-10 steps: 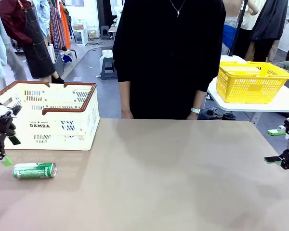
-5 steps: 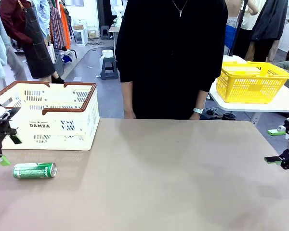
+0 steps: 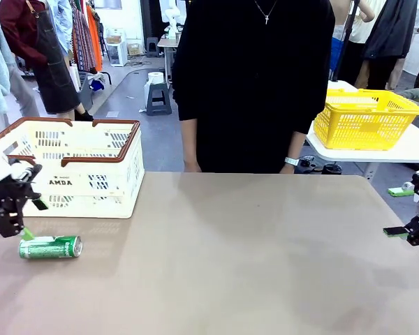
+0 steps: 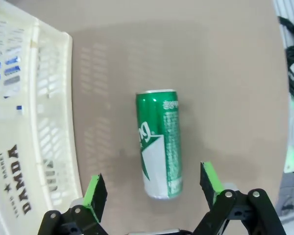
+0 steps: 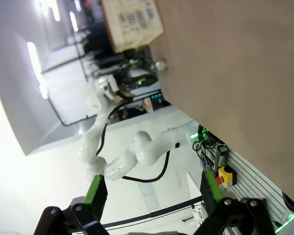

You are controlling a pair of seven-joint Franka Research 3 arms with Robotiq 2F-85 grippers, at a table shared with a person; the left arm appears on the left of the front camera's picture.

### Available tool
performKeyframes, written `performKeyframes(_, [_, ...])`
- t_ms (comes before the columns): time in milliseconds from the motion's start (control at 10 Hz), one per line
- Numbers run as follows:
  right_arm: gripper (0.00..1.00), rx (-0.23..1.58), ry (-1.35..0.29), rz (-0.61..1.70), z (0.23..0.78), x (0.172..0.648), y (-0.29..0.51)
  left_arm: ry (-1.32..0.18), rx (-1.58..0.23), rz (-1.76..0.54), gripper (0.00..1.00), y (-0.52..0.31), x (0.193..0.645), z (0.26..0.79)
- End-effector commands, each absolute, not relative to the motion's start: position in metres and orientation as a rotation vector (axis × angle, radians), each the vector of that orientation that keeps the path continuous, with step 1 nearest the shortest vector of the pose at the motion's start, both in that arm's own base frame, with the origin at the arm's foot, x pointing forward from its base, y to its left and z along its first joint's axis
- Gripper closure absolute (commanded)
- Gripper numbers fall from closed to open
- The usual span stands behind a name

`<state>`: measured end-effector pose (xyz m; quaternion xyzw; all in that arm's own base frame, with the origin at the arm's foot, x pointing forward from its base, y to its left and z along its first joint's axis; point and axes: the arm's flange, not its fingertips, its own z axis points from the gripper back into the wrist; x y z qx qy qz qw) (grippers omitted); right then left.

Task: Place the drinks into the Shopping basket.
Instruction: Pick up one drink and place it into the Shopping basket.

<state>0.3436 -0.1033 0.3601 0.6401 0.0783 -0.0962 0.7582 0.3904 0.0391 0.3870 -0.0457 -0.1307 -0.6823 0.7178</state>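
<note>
Beige and nearly bare, the table (image 3: pixel 251 265) carries one green can (image 3: pixel 50 247) lying on its side at the robot's left, just in front of the basket (image 3: pixel 91 167) and apart from it.

In the left wrist view the can (image 4: pixel 159 143) lies lengthwise between the green pads, its silver top pointing away from the camera. The left gripper (image 4: pixel 153 188) hangs over the can's near end with its fingers spread wide, one pad on each side and neither touching it. From the front, the same gripper (image 3: pixel 17 209) sits low beside the can's left end.

My reading is that the step in hand is the grasp. To do it well, the arm should move a little farther along the can so the pads meet the middle of the body, not the end, then come straight down and close across the round sides (a can on its side will roll if one pad reaches it first). The lift must then carry it over the brown rim.

Inside the basket (image 4: pixel 19 98), blue and white shapes show through the slots; what they are I cannot tell.

Over at the table's right edge, the right gripper (image 3: pixel 408 234) idles, fingers spread on nothing. A yellow basket (image 3: pixel 363 118) stands on another table behind.
</note>
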Motion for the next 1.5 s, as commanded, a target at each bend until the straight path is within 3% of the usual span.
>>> performKeyframes(0, [0.00, 1.375, 0.183, -0.224, 0.364, 0.341, -0.103, -0.269, -0.134, -1.530, 0.00, 0.026, 0.374, 0.342])
performKeyframes(400, [0.00, 1.375, 0.183, -0.224, 0.364, 0.341, -0.103, -0.163, -0.096, -1.496, 0.00, 0.016, 0.382, 0.317])
performKeyframes(1000, [0.00, 1.375, 0.183, -0.224, 0.364, 0.341, -0.103, -0.142, -0.103, -1.500, 0.00, 0.009, 0.388, 0.299])
performKeyframes(1100, [0.00, 1.375, 0.183, -0.224, 0.364, 0.341, -0.103, -0.132, -0.102, -1.500, 0.60, 0.010, 0.389, 0.300])
performKeyframes(1200, [0.00, 1.375, 0.183, -0.224, 0.364, 0.341, -0.103, -0.122, -0.102, -1.497, 1.00, 0.010, 0.389, 0.301])
performKeyframes(1400, [0.00, 1.375, 0.183, -0.224, 0.364, 0.341, -0.103, -0.123, -0.105, -1.484, 1.00, 0.012, 0.388, 0.302])
